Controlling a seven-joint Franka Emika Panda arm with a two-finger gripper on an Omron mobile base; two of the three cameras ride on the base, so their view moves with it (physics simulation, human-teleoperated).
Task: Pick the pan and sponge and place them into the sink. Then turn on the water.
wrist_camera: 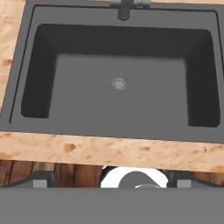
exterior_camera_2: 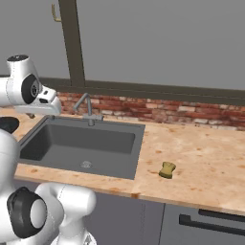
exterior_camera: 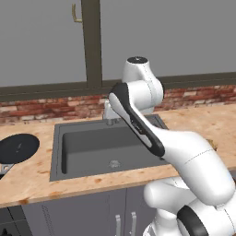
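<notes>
The dark grey sink (exterior_camera: 59, 152) (exterior_camera_2: 136, 148) (wrist_camera: 26, 65) is set into the wooden counter, with its round drain (wrist_camera: 119, 83) in the middle and the slim faucet (exterior_camera_2: 85, 106) (exterior_camera: 109, 114) at its back rim. No water is in view at the spout. On the counter left of the sink lies the black pan (exterior_camera: 17, 147). The yellow-olive sponge (exterior_camera_2: 167, 169) rests on the counter right of the sink. My gripper (wrist_camera: 112, 181) hangs high over the sink's front edge, facing down, open, with nothing between its fingers (wrist_camera: 41, 181).
A brick backsplash (exterior_camera_2: 182, 112) and a dark window frame (exterior_camera: 91, 44) run behind the counter. Cabinet fronts (exterior_camera: 78, 214) and a drawer handle (exterior_camera_2: 210, 224) sit below the counter's front edge. Wide bare counter (exterior_camera_2: 206, 153) stretches right of the sponge.
</notes>
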